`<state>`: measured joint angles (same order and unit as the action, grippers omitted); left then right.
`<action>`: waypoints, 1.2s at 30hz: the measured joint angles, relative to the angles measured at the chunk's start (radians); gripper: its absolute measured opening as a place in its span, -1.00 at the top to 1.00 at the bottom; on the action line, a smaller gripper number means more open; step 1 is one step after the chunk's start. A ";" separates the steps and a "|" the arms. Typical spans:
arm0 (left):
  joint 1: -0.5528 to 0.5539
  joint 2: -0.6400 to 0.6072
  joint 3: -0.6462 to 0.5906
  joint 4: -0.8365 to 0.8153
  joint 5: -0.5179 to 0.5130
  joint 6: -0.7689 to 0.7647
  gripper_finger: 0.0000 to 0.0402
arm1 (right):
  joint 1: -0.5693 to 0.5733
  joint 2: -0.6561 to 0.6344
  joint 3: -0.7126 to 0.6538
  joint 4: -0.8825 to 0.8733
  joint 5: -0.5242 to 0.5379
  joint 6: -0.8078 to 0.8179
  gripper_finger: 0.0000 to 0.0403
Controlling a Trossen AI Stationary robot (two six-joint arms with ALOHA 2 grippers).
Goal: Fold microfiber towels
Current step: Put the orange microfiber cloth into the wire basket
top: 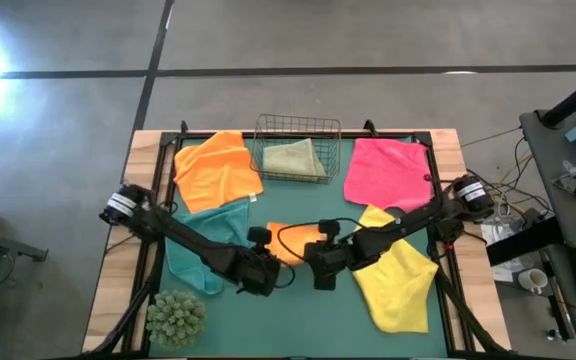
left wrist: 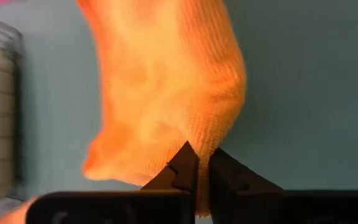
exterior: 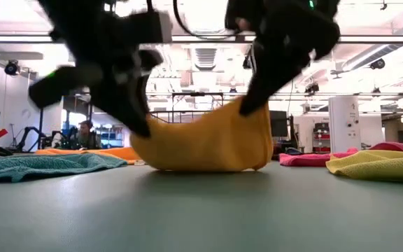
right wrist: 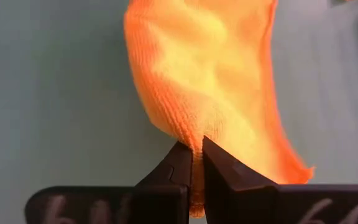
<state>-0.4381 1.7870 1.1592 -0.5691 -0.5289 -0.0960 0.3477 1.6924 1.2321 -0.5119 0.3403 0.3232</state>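
Observation:
An orange towel (top: 293, 243) lies near the table's middle, raised at two ends between my grippers; in the low view (exterior: 201, 143) it sags between them. My left gripper (top: 263, 275) is shut on its left end and my right gripper (top: 323, 265) on its right end. A second orange towel (top: 216, 168) lies flat at the far left. A teal towel (top: 203, 245) lies at the left, a pink one (top: 388, 170) at the far right, and a yellow one (top: 398, 275) at the right. A pale olive towel (top: 293, 158) lies in the wire basket. My left gripper (left wrist: 202, 152) pinches a bunched corner of the orange towel (left wrist: 207, 140) between its two fingers, slanting down from above. The corner is lifted (exterior: 142, 129), and the towel's lower part rests on the table. My right gripper (right wrist: 196, 143) pinches the towel's other bunched corner (right wrist: 194, 130) between its two fingers, slanting down from above. That corner is held higher (exterior: 247, 108), and the cloth sags slack from it to the table.
A wire basket (top: 298, 140) stands at the far edge's middle. A green spiky plant ball (top: 176, 315) sits at the near left corner. Bare green mat (top: 298, 320) shows in front of the grippers.

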 joint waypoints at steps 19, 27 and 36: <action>0.185 -0.430 0.041 -0.062 -0.003 0.269 0.99 | -0.115 -0.021 0.360 -0.285 0.131 -0.018 0.96; 0.289 -0.483 0.106 -0.056 -0.081 0.438 0.99 | -0.214 -0.021 0.539 -0.328 0.169 -0.171 0.96; 0.511 -0.468 0.109 0.072 -0.090 0.616 0.99 | -0.424 -0.021 0.643 -0.329 0.204 -0.423 0.96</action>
<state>0.0725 1.3193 1.2682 -0.4969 -0.6193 0.5197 -0.0759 1.6714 1.8752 -0.8406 0.5438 -0.0994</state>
